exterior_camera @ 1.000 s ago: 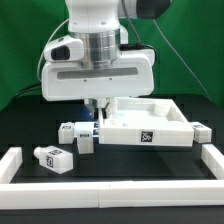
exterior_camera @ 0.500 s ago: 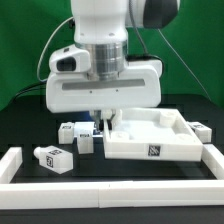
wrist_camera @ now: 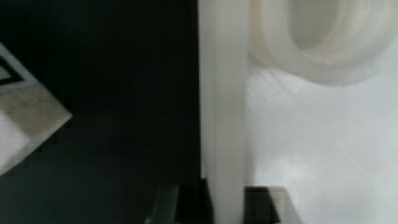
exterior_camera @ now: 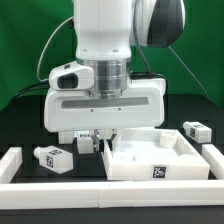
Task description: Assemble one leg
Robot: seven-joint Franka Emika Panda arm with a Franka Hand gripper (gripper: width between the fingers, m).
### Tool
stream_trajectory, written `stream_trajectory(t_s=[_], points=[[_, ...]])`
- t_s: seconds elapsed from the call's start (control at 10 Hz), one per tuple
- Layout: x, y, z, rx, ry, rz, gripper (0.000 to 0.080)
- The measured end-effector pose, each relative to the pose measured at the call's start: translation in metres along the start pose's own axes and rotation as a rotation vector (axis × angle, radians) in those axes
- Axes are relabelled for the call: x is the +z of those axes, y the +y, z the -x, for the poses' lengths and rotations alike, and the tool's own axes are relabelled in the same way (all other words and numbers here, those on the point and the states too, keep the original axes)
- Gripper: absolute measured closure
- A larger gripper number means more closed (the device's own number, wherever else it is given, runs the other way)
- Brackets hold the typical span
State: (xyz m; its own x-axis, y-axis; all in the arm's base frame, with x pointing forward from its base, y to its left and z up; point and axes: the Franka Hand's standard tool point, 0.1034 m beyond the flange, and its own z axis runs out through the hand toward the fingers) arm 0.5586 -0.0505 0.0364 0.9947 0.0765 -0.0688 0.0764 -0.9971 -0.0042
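The gripper (exterior_camera: pixel 104 137) hangs under the big white hand, low over the table. In the wrist view the gripper (wrist_camera: pixel 226 205) is shut on the raised edge of the wide white square panel (exterior_camera: pixel 150 160), and one dark finger (wrist_camera: pixel 267 204) shows on each side of the white edge (wrist_camera: pixel 222 120). A round hole rim (wrist_camera: pixel 320 45) of the panel shows beyond it. One leg (exterior_camera: pixel 52 157), a short white tagged peg, lies at the exterior view's left. Another leg (exterior_camera: pixel 85 141) lies just beside the gripper. A third leg (exterior_camera: pixel 195 130) lies at the right behind the panel.
A low white rail (exterior_camera: pixel 110 193) runs along the table's front, with side pieces at the left (exterior_camera: pixel 14 160) and right (exterior_camera: pixel 214 154). The black tabletop (exterior_camera: pixel 30 135) and a green backdrop show behind. A tagged white part (wrist_camera: pixel 18 105) sits at the wrist view's edge.
The arm has moved toward the front and the exterior view's right, and the white panel has been carried and lowered with it, close to the front rail. The right leg now shows clear behind the panel.
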Motion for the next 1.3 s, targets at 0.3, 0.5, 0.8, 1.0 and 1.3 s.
stream_trajectory(t_s=[0.3, 0.5, 0.8, 1.0, 1.3], points=[[0.001, 0.0, 0.0, 0.0, -0.003, 0.0, 0.0745], [0.008, -0.01, -0.017, 0.017, 0.004, 0.0, 0.0745], [0.024, -0.026, -0.025, 0.055, -0.022, -0.003, 0.0745], [0.024, -0.028, -0.025, 0.102, -0.035, -0.002, 0.0745], [0.024, -0.027, -0.024, 0.103, -0.036, -0.002, 0.0745]])
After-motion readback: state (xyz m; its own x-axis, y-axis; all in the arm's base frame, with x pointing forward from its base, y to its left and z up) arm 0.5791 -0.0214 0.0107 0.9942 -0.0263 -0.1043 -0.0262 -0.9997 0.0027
